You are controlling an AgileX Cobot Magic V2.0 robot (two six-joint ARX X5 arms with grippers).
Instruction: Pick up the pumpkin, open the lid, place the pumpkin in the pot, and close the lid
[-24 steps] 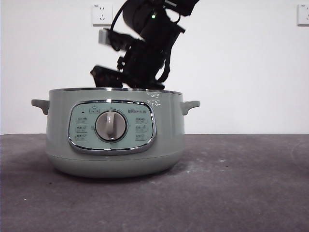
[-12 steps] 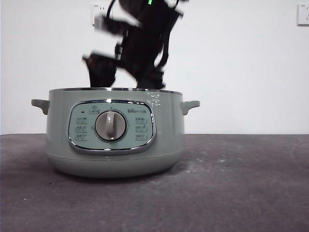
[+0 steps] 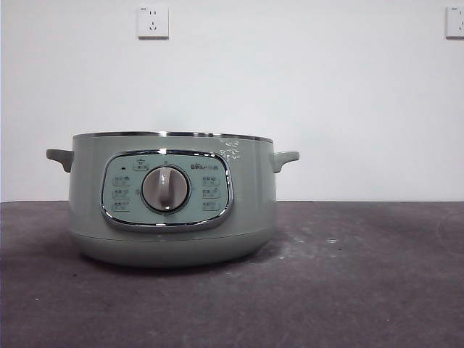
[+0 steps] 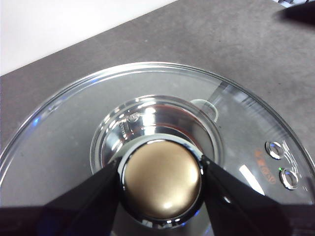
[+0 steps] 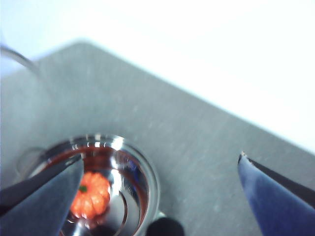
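Note:
The pale green pot (image 3: 172, 199) stands open on the dark table, with no lid on it. In the right wrist view the orange pumpkin (image 5: 90, 194) lies inside the pot (image 5: 147, 172), on its shiny bottom. My right gripper (image 5: 161, 158) is open and empty, high above the pot. My left gripper (image 4: 160, 169) is shut on the metal-capped knob (image 4: 161, 178) of the glass lid (image 4: 64, 147) and holds it in the air. The pot's inside shows small through the glass. Both arms and the lid are out of the front view.
Two wall sockets (image 3: 153, 22) (image 3: 454, 22) are on the white wall behind. The dark table (image 3: 362, 275) stretches to the right of the pot. A dark tip (image 4: 300, 10) shows at a corner of the left wrist view.
The dark arm that was over the pot's rim has risen and left the front view. The pot has not moved.

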